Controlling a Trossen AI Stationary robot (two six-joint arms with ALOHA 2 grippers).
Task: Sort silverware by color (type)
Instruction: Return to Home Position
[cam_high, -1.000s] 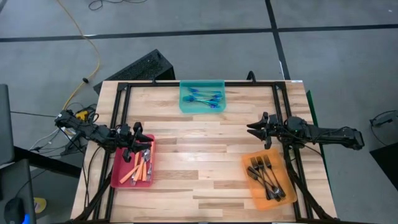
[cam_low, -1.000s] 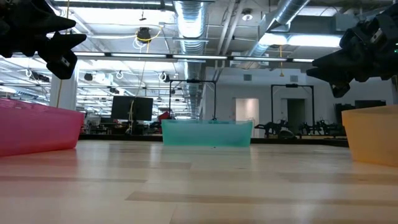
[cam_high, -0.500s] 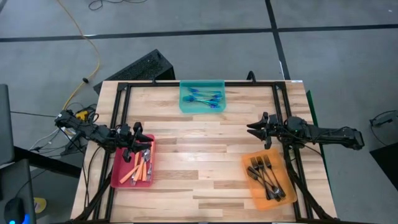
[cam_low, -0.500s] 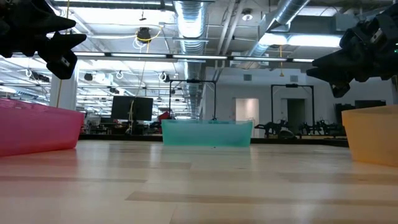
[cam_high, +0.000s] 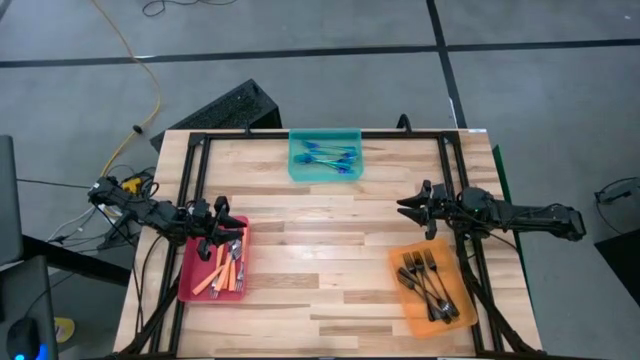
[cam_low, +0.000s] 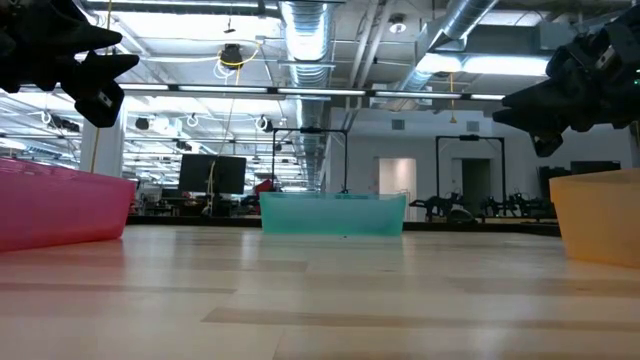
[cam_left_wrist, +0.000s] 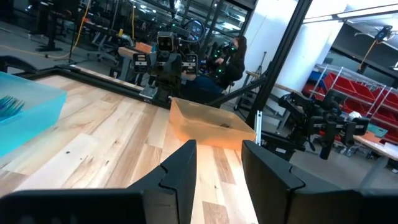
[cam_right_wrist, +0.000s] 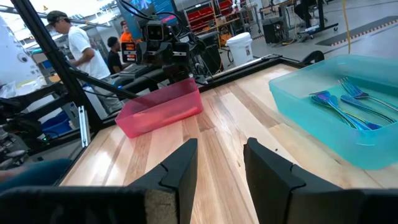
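- The wooden table (cam_high: 320, 270) carried three trays in the high view: a teal tray (cam_high: 325, 173) at its 12 o'clock edge, a red tray (cam_high: 192, 283) at 8 o'clock and an orange tray (cam_high: 408, 310) at 4 o'clock.
- Two arms reached in from 9 and 3 o'clock. Neither had shifted from half a second or a second before, and nothing else on the table had changed.
- The left gripper (cam_high: 226, 226) hung in the air above the 12 o'clock end of the red tray. Its fingers stood a modest gap apart, with nothing between them.
- The right gripper (cam_high: 408, 212) hung over bare wood at the 12 o'clock side of the orange tray, clear of it. Its fingers were parted by the same modest gap and were just as empty.
- The orange-handled forks (cam_high: 228, 268) lay in the red tray, just at 6 o'clock of the left gripper and below it.
- The dark forks (cam_high: 430, 285) lay in the orange tray, near the right gripper at its 5 o'clock.
- The blue forks (cam_high: 330, 157) lay in the teal tray, well apart from both grippers, at 2 o'clock of the left one and 10 o'clock of the right one.
- Each pile held several overlapping forks, so I could not count them exactly.
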